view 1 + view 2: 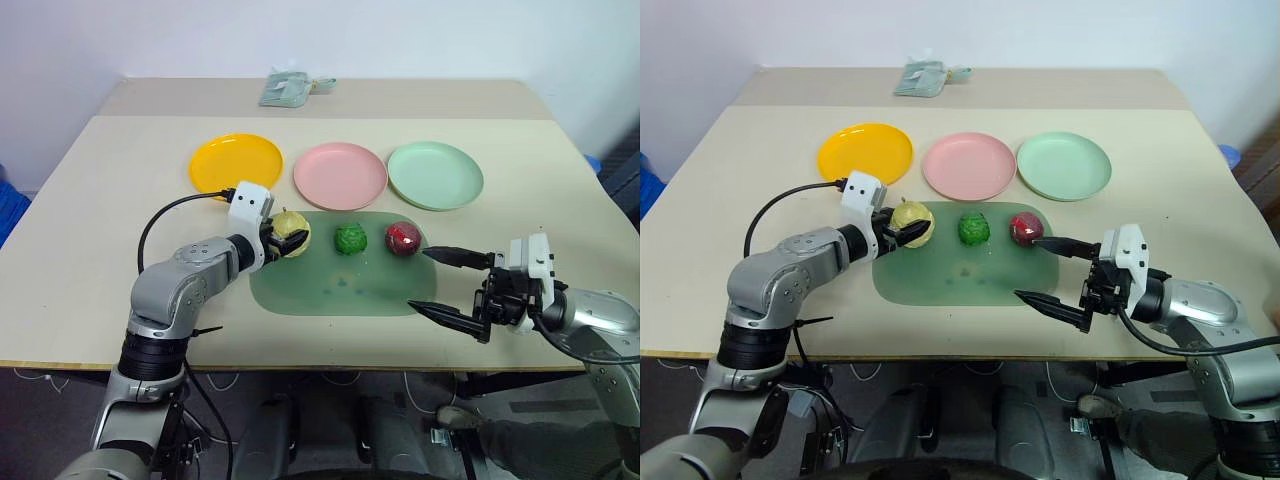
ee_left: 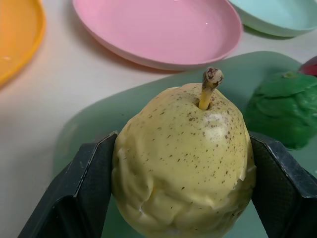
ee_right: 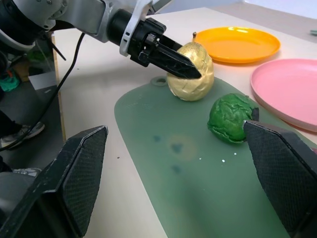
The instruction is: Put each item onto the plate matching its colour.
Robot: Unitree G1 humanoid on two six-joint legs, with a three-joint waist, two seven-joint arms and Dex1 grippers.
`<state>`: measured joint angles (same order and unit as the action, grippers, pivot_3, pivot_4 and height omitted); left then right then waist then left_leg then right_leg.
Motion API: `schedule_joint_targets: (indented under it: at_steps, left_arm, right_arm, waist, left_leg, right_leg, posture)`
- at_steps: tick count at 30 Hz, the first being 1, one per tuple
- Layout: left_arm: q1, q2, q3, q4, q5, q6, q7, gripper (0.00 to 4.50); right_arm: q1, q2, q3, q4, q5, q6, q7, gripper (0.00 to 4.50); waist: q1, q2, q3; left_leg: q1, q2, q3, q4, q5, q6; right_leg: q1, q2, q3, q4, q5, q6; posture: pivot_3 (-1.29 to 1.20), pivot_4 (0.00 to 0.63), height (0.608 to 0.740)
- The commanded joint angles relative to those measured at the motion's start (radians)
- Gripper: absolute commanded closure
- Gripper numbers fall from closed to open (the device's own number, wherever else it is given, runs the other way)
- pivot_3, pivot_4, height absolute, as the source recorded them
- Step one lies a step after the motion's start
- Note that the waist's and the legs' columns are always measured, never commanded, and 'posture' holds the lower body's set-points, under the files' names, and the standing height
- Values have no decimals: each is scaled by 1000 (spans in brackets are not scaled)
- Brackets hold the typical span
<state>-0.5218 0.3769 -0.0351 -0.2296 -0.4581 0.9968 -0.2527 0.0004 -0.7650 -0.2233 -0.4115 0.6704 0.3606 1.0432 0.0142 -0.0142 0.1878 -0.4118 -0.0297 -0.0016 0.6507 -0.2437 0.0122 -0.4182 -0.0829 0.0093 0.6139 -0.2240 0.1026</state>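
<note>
Left eye view: green mat [image 1: 340, 285] at table centre; green ball [image 1: 351, 239] and red ball [image 1: 403, 238] on its far edge, plates at 12 o'clock. Grey cloth [image 1: 285, 88] far back. Left gripper [image 1: 287, 238] clenched on the yellow pear [image 1: 291, 232] at the mat's 10 o'clock corner, stem up, long axis upright. Right gripper [image 1: 441, 285] spread wide, empty, at 3 o'clock.

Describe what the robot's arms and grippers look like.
Both arms have silver-grey metal shells with black joints. Each wrist carries a small white box. The left gripper and right gripper have two long, tapered black fingers with textured inner pads. A black cable loops along the left arm.
</note>
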Motion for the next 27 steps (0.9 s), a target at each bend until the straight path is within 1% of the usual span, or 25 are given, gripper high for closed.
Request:
schedule_joint_targets:
  at_steps: [1, 6, 10, 12, 13, 16, 18, 20, 22, 24, 25, 27]
  left_arm:
    - [-34, 29, 14, 12, 46, -30, -2, 1332]
    - [-135, -7, 107, 114, 79, -95, 59, 1332]
    - [-320, 12, 144, 429, 175, -294, 107, 1332]
    - [-410, 6, 145, 627, 215, -410, 115, 1332]
    - [-438, 3, 145, 694, 230, -451, 114, 1332]
    - [-550, -17, 167, 1002, 269, -642, 145, 1332]
    - [-599, -22, 176, 1168, 294, -754, 179, 1332]
    - [-630, -31, 199, 1291, 293, -840, 204, 1332]
    - [-646, -37, 211, 1362, 293, -899, 204, 1332]
    - [-648, -41, 224, 1409, 289, -930, 194, 287]
    - [-647, -42, 229, 1422, 289, -941, 190, 40]
    - [-644, -46, 246, 1418, 273, -961, 153, 40]
  right_arm:
    - [-20, 1, -19, -29, 0, -18, -14, 0]
    - [-46, 4, -8, -27, -4, -15, -31, 0]
    - [-102, 22, 11, -5, -12, -15, -63, 0]
    - [-138, 38, 27, 19, -39, -31, -83, 0]
    - [-148, 44, 32, 26, -50, -36, -89, 0]
    - [-203, 73, 57, 69, -99, -55, -125, 0]
    - [-233, 91, 74, 96, -129, -70, -145, 0]
    - [-262, 111, 88, 122, -155, -83, -163, 0]
    - [-282, 123, 93, 139, -168, -92, -170, 0]
    - [-299, 133, 99, 155, -185, -106, -176, 0]
    - [-305, 137, 102, 160, -190, -110, -179, 0]
    - [-306, 141, 105, 156, -194, -111, -181, 0]
  waist:
    - [-1, 0, 0]
    - [3, -1, 0]
    - [2, -1, 1]
    - [1, -1, 1]
    - [0, -1, 1]
    - [0, -1, 1]
    - [-1, -1, 1]
    - [-3, -3, 1]
    - [-2, -4, 2]
    - [-1, -4, 2]
    - [0, -4, 2]
    - [1, -4, 2]
  left_leg:
    - [0, 0, 0, 0, 0, 0]
    - [0, 0, 0, 0, 0, 0]
    - [0, 0, 0, 1, 0, 0]
    - [0, 0, 0, 2, 0, 0]
    - [0, -1, 0, 1, 0, 0]
    - [0, -2, 0, 0, 0, 0]
    - [0, -3, 0, 0, 0, 0]
    - [0, -4, 0, 0, 0, 0]
    - [-1, -5, 0, 0, 0, 0]
    - [-2, -6, 0, 0, 0, 0]
    - [-4, -6, 0, 1, 0, 0]
    - [-6, -7, 0, 2, 0, 0]
  right_leg:
    - [0, 0, 0, 0, 0, 0]
    - [0, 0, 0, 0, 0, 0]
    - [0, 0, -1, 1, 0, 1]
    - [0, 1, -1, 1, 1, 1]
    - [0, 1, -1, 1, 2, 4]
    - [0, 0, -1, 0, 5, 9]
    - [0, -1, -1, 0, 6, 11]
    - [-1, -2, -1, 1, 6, 11]
    - [-1, -2, -1, 1, 7, 12]
    - [-3, -3, -1, 1, 7, 12]
    - [-4, -4, -1, 2, 8, 13]
    - [-5, -5, -2, 2, 8, 15]
  posture:
    - [0, 150, 740]
    - [0, 150, 740]
    - [0, 150, 740]
    - [0, 150, 740]
    - [0, 150, 740]
    - [0, 150, 740]
    - [0, 150, 740]
    - [0, 150, 740]
    - [0, 150, 740]
    - [0, 150, 740]
    - [0, 150, 740]
    - [0, 150, 740]
